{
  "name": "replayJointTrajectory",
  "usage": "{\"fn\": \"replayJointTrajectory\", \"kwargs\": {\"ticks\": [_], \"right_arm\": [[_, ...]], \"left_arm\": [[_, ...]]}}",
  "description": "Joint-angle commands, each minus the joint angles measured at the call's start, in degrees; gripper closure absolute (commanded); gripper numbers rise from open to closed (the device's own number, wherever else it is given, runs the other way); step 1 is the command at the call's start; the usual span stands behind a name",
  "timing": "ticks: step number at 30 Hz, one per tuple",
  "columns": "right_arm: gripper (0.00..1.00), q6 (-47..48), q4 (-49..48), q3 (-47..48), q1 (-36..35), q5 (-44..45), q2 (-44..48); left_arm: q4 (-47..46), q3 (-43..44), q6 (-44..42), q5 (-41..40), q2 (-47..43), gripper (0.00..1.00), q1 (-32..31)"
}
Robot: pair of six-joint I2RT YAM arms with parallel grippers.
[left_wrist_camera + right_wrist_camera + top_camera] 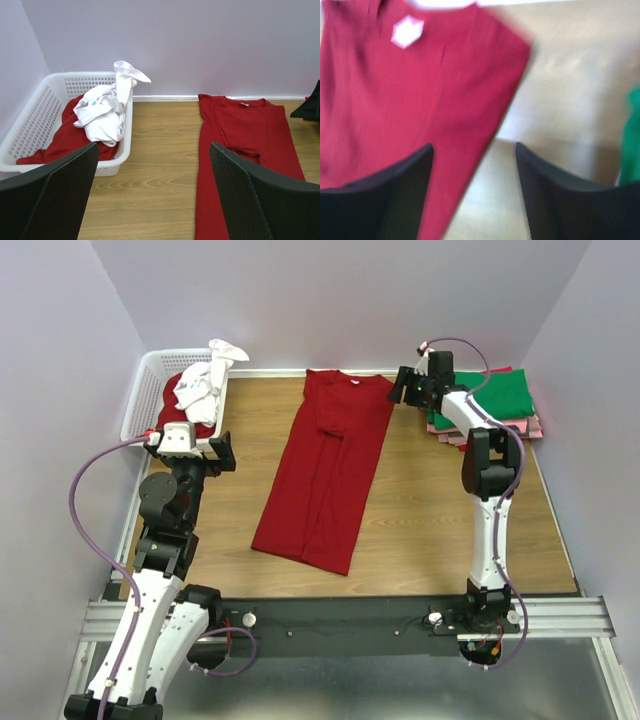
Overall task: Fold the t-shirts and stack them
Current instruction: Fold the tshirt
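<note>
Left gripper (224,453) and right gripper (404,388) both hang released, empty; dark red shirt (325,475) looks narrowed lengthwise, cross-folds pending; folded stack (502,400) sits right, basket (140,400) holds a white shirt (200,390) and more.

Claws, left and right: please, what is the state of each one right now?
Left claw: open, holding nothing.
Right claw: open, holding nothing, above the edge of the dark red t-shirt.

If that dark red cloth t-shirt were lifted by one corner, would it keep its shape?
Probably not: the dark red cloth t-shirt lies flat with its sides folded in, so it would likely droop and unfold. It looks thin, so probably light. Pushed, its creased cloth may bunch rather than slide.
</note>
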State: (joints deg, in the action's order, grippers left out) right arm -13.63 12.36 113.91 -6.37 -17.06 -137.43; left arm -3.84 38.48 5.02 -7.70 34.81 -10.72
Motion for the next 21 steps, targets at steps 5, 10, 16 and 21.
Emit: {"fn": "replayJointTrajectory", "kwargs": {"ticks": [5, 10, 16, 21], "right_arm": [[0.0, 24.5, 6.3, -25.6, -2.8, -21.2, 25.7], [0.0, 50.0, 15.7, -42.7, -15.6, -20.2, 42.0], [0.03, 52.7, 17.1, -56.3, -37.7, -7.3, 53.1], [0.12, 52.5, 17.4, -56.8, -50.1, 1.3, 50.8]], "left_arm": [[-2.1, -0.5, 0.6, 3.9, 0.3, 0.02, 0.0], [-1.4, -0.3, 3.1, 5.5, 1.0, 0.02, 0.0], [6.9, 2.3, 21.7, 11.4, 7.2, 0.03, 0.0], [14.3, -1.5, 35.0, 19.4, 7.6, 0.19, 0.0]]}}
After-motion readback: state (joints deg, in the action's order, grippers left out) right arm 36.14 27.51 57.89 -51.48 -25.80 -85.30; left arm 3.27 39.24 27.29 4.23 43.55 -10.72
